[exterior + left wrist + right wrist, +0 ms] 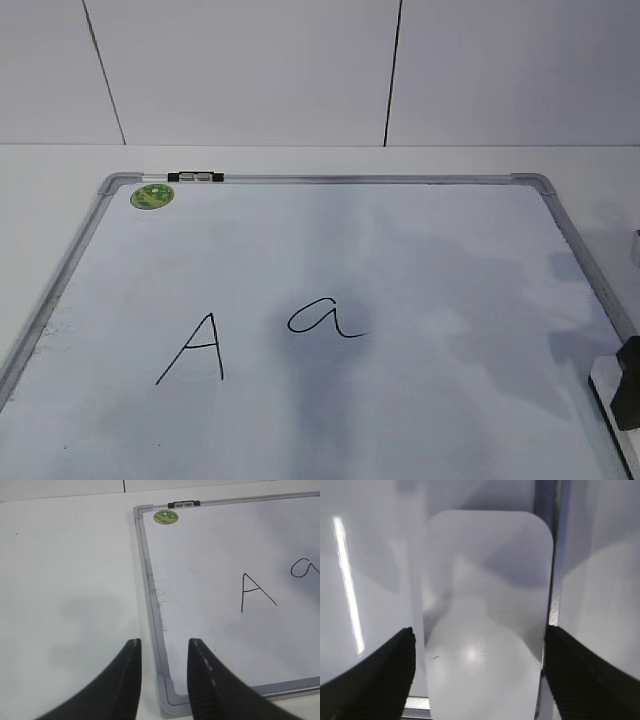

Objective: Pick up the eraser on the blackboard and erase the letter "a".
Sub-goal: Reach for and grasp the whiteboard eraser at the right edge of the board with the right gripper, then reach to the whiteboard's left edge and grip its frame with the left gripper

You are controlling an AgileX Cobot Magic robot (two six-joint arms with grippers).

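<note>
The blackboard (330,180) is a white board in a silver frame, lying flat. The letter "a" (325,318) is written near its middle, whole, and its left part shows in the left wrist view (306,569). The eraser (487,620), white and glossy, lies at the board's right edge; only a sliver shows in the exterior view (605,392). My right gripper (479,635) is open, with a finger on each side of the eraser, and shows as a dark shape at the exterior view's right edge (630,385). My left gripper (164,645) is open and empty over the board's near-left corner (172,695).
A capital "A" (195,348) stands left of the "a". A round green sticker (152,195) and a black-and-silver clip (196,177) sit at the board's far-left corner. The board's frame (555,555) runs just right of the eraser. White table surrounds the board.
</note>
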